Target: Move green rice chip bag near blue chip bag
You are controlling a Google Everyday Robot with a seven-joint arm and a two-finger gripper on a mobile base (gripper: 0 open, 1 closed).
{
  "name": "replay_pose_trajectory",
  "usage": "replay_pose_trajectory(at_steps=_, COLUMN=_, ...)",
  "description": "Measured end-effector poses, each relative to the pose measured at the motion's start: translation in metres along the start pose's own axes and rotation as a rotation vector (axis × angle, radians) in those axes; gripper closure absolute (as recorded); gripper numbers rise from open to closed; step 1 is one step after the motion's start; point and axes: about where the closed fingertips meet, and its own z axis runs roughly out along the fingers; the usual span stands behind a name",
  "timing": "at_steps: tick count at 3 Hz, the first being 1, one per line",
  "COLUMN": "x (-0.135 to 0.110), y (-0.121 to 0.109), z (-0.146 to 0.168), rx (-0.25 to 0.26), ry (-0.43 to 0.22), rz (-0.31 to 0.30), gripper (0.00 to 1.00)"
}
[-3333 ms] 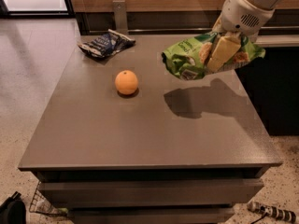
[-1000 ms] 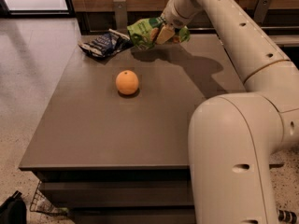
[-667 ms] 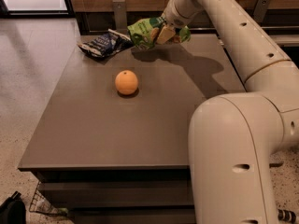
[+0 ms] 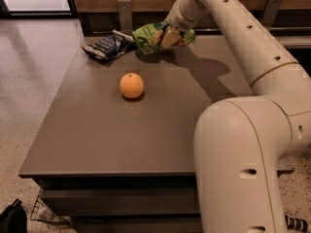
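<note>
Count: one green bag (image 4: pixel 147 37), one blue bag (image 4: pixel 106 46), one orange (image 4: pixel 131 85), one table (image 4: pixel 97 140). Gripper (image 4: pixel 170 36) at table's far edge, fingers opening to release green bag. Blue bag just left of gripper, close beside green bag; orange left and nearer camera, well apart.

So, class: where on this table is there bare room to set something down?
Bare: the table front, between the orange and the near edge. Crowded: far edge, where the gripper is releasing the green bag beside the blue bag.
</note>
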Motion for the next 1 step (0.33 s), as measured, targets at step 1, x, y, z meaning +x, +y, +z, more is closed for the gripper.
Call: replay_pose_trajectory(at_steps=1, x=-0.0001, y=0.0009, z=0.0018, rx=-0.003, ry=0.0, rz=0.0, gripper=0.0)
